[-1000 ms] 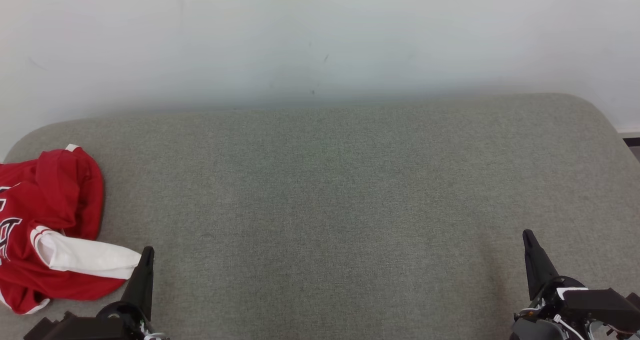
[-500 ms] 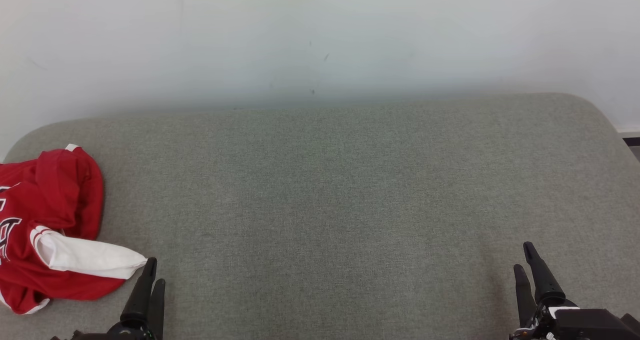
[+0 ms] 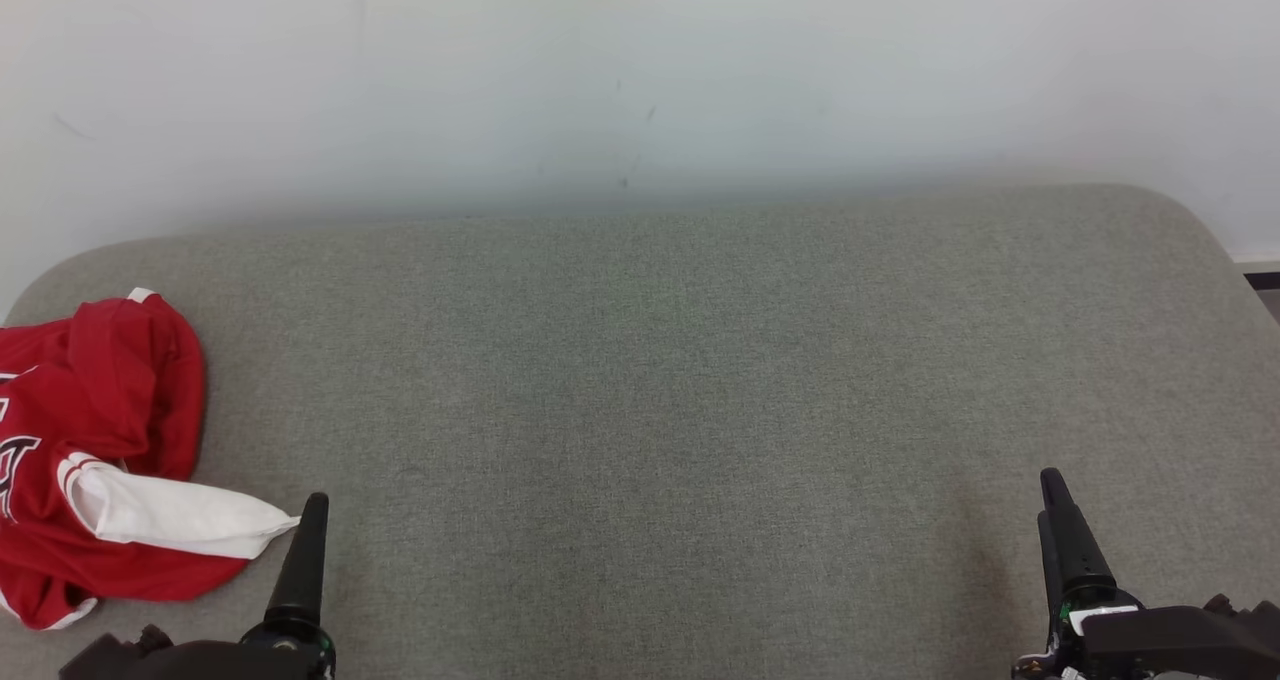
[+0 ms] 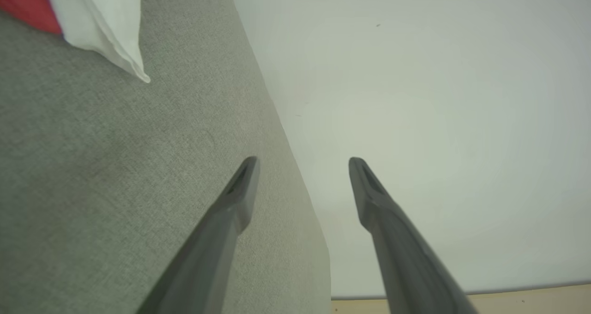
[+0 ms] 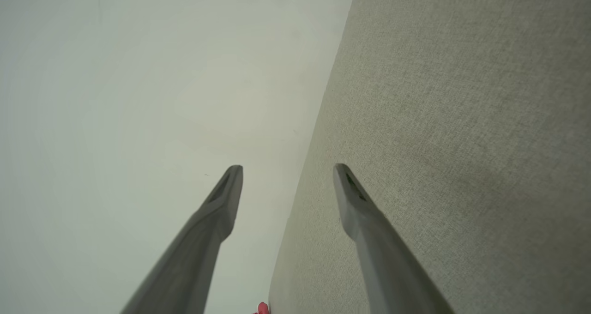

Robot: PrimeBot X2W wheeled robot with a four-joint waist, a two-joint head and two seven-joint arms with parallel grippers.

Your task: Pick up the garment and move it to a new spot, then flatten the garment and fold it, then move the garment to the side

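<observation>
Tools both just opened: left tool (image 4: 302, 166) and right tool (image 5: 286, 171) were clenched a second ago, and now their fingers stand parted, holding nothing. Red-and-white garment (image 3: 90, 440) hasn't moved. It lies crumpled at the far left of the grey cushion (image 3: 640, 380), white sleeve tip just beside my left tool. I judge pick-up not yet begun; left tool is best placed for it.

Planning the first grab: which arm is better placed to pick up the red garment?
Left. The left gripper, open, hovers just beside the garment on the cushion's left end; the right gripper is far across on the right.
</observation>
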